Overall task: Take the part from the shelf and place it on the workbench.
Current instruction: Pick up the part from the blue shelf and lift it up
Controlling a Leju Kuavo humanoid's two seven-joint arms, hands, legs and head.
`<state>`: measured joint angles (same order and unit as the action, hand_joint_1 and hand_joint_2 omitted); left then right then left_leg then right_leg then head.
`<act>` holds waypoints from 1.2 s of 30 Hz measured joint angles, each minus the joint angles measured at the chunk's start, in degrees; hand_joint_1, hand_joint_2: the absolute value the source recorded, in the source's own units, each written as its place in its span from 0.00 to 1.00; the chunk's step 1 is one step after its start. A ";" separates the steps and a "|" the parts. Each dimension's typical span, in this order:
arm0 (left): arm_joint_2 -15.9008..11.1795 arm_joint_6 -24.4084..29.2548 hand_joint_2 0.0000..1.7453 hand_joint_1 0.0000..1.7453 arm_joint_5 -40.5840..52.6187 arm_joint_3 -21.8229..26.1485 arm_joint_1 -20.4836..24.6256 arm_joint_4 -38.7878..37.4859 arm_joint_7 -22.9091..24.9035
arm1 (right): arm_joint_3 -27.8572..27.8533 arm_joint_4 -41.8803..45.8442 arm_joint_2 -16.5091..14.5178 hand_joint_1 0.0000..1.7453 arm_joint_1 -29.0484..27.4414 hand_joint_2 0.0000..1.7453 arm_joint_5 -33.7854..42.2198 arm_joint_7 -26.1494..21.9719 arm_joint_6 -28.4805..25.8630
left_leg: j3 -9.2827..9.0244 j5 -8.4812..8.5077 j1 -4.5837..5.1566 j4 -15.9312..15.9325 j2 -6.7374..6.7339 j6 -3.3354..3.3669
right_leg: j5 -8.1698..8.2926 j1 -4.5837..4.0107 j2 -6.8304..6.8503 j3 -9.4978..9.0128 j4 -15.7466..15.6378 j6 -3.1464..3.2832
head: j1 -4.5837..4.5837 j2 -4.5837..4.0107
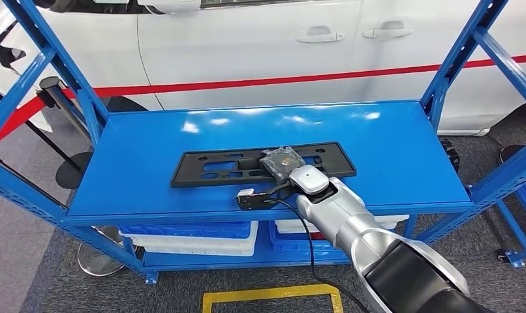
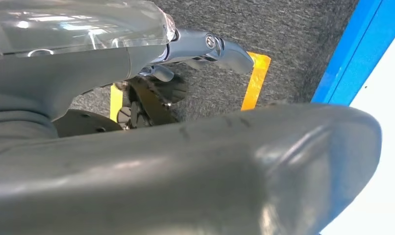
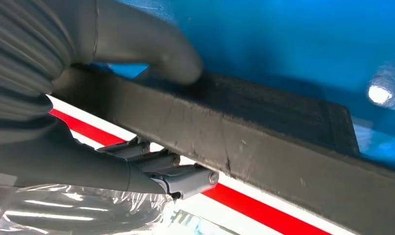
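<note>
Gripping the black plastic part [image 1: 263, 165] at its near edge, right hand [image 1: 285, 163] with thumb [image 3: 151, 46] on one face and fingers [image 3: 173, 174] under the other, part clamped between them in the right wrist view. Lying flat across the middle of the blue shelf [image 1: 391, 156], long side parallel to the front edge, a white car [image 1: 260, 45] with a red stripe behind.

Judged as the grasp stage, lift not yet begun. Best done by keeping the pinch firm and raising straight up before pulling back, since held toward the right end of a long thin frame and likely to sag or tip at the left end. Worth keeping level while clearing the blue uprights [image 1: 456, 59] on both sides, then drawing back toward the body. Worth watching the black cable [image 1: 309, 248] hanging from the wrist and the small black-and-white module [image 1: 249, 197] near the shelf front, apt to snag on the shelf edge.

Hard to make out: hand wrapped in crinkled clear film, so finger placement blurred from the head view. Left hand [image 2: 205, 49] hanging over grey carpet and yellow floor tape [image 2: 257, 81], holding nothing visible; open, though most of it blocked by the grey cover. Workbench nowhere to be seen. Bins [image 1: 188, 236] under the shelf partly cut off, contents unreadable.
</note>
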<state>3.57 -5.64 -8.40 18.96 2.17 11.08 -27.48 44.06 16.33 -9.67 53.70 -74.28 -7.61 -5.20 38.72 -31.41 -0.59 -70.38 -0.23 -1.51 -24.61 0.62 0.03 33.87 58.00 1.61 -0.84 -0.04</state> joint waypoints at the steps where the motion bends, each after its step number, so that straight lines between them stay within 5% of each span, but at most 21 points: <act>1: -0.01 -0.02 0.00 0.00 0.01 0.05 -0.07 0.00 -0.13 | -0.11 0.00 0.01 1.00 -0.13 1.00 0.08 -0.06 -0.39 | 1.28 -0.76 -0.11 -2.67 0.00 -0.15 | 0.00 0.01 0.00 0.07 0.03 0.00 | 0.01 0.00; 3: -0.03 -0.05 0.00 0.00 -0.01 0.22 -0.17 0.00 -0.31 | -0.37 0.00 0.01 1.00 -0.33 1.00 0.29 -0.03 -1.23 | 0.82 0.98 -0.25 -1.68 -0.01 -0.24 | -0.03 0.06 -0.02 0.07 0.13 -0.06 | 0.01 0.00; 6: -0.07 -0.11 0.00 0.00 -0.02 0.49 -0.14 0.00 -0.42 | -0.80 0.00 0.06 1.00 -0.42 1.00 0.61 0.05 -2.78 | -4.55 5.96 -0.28 9.48 0.01 0.19 | -0.15 0.03 -0.10 0.06 0.40 -0.59 | 0.02 0.00; 8: -0.06 -0.18 0.00 0.00 -0.02 0.55 -0.14 0.00 -0.40 | -1.17 0.00 0.17 1.00 -0.46 1.00 0.78 0.11 -3.82 | -5.81 6.41 -0.05 12.39 0.06 0.79 | -0.08 -0.12 -0.17 0.26 0.44 -1.25 | 0.05 0.00; 11: -0.01 -0.13 0.00 0.00 0.03 0.58 -0.21 0.00 0.22 | -1.82 0.01 0.48 1.00 -0.79 1.00 1.14 0.27 -6.26 | -5.76 6.76 -0.05 12.72 0.05 1.89 | -0.20 -0.11 -0.19 0.43 0.60 -2.28 | 0.07 0.00; 13: 0.07 0.05 0.00 0.00 0.07 0.62 -0.15 0.00 0.87 | -2.37 0.02 0.71 1.00 -1.12 1.00 1.48 0.44 -8.58 | -5.73 7.15 -0.22 13.13 -0.02 2.68 | -2.44 -0.05 -0.18 2.01 3.95 -2.69 | 0.13 0.00; 15: 0.19 0.27 0.00 0.00 0.21 0.66 -0.13 0.00 1.48 | -3.01 0.01 0.92 1.00 -1.62 1.00 1.77 0.71 -11.17 | -5.44 7.26 -0.06 13.13 -0.04 3.05 | -6.22 0.04 -0.17 5.68 11.44 -2.77 | 0.16 0.00; 17: 0.38 0.45 0.00 0.00 0.45 0.72 -0.21 0.00 1.99 | -3.59 0.02 1.09 1.00 -2.22 1.00 1.92 0.95 -13.61 | -5.29 7.29 0.07 13.05 0.01 3.11 | -7.76 0.06 -0.17 8.47 16.90 -2.79 | 0.16 0.00; 19: 0.66 0.52 0.00 0.00 0.78 0.76 -0.26 0.00 2.40 | -4.21 0.09 1.15 1.00 -2.55 1.00 2.06 1.03 -16.14 | -5.30 7.18 0.12 12.84 0.10 3.01 | -4.82 0.05 -0.16 7.12 13.73 -2.53 | 0.15 0.00; 21: 1.01 0.74 0.00 0.00 1.21 0.77 -0.21 0.00 2.78 | -5.03 0.39 1.19 1.00 -2.52 1.00 2.46 0.99 -19.51 | -5.16 6.85 0.29 12.33 0.16 2.67 | -0.92 -0.11 -0.14 3.44 5.68 -1.99 | 0.15 0.00; 23: 1.27 1.14 0.50 0.00 1.67 0.77 -0.12 0.00 3.15 | -6.00 0.95 1.24 1.00 -2.32 1.00 2.91 0.86 -23.10 | -4.84 6.57 0.43 11.92 0.17 2.16 | 0.17 -0.33 -0.14 1.68 1.52 -1.63 | 0.10 0.00; 25: 1.45 1.42 1.00 0.00 2.15 0.77 -0.06 0.00 3.50 | -7.05 1.63 1.33 1.00 -2.14 1.00 3.13 0.72 -26.19 | -4.72 6.47 0.37 11.88 0.15 1.59 | 0.03 -0.41 -0.21 1.68 1.18 -1.29 | 0.08 0.00; 28: 1.67 1.69 1.00 0.00 2.59 0.76 -0.05 0.00 3.64 | -8.83 3.15 1.42 1.00 -1.89 1.00 3.20 0.11 -29.96 | -3.39 4.32 0.18 8.77 0.15 0.57 | 0.24 -0.08 -0.22 1.53 0.75 -0.47 | 0.04 0.00; 31: 1.96 1.99 1.00 0.00 3.18 0.76 -0.06 0.00 3.63 | -10.91 6.02 1.43 1.00 -2.13 1.00 2.60 -0.37 -33.36 | 1.59 -0.44 -0.05 -1.80 0.15 -0.09 | 0.15 -0.08 -0.20 1.49 0.75 -0.11 | 0.03 0.00; 32: 2.06 2.03 1.00 0.00 3.35 0.76 -0.09 0.00 3.57 | -11.68 7.37 1.45 1.00 -2.40 1.00 1.99 -0.31 -33.86 | 2.70 -0.73 -0.09 -3.88 0.14 -0.18 | 0.10 -0.10 -0.21 1.45 0.76 -0.08 | 0.03 0.00; 34: 2.21 2.04 1.00 0.00 3.64 0.76 -0.11 0.00 3.36 | -13.34 10.80 1.51 1.00 -3.27 1.00 0.19 -0.20 -34.20 | 1.93 1.84 -0.12 -1.59 0.13 -0.11 | -0.04 -0.10 -0.29 1.23 0.78 -0.15 | 0.02 0.00; 36: 2.28 2.03 1.00 0.00 4.06 0.75 -0.09 0.00 3.07 | -15.34 15.71 1.56 1.00 -4.64 1.00 -2.26 -0.49 -34.26 | -1.68 5.83 -0.02 6.26 0.15 0.36 | -0.26 -0.18 -0.37 0.94 0.80 -0.39 | 0.03 -0.01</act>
<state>5.86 -3.61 -4.33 19.71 2.08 11.08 -24.41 28.72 32.03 -8.11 49.06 -76.54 -8.10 -39.45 37.04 -25.58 -0.61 -64.12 -0.08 -1.15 -24.87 0.44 -0.34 34.81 58.80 1.22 -0.80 -0.05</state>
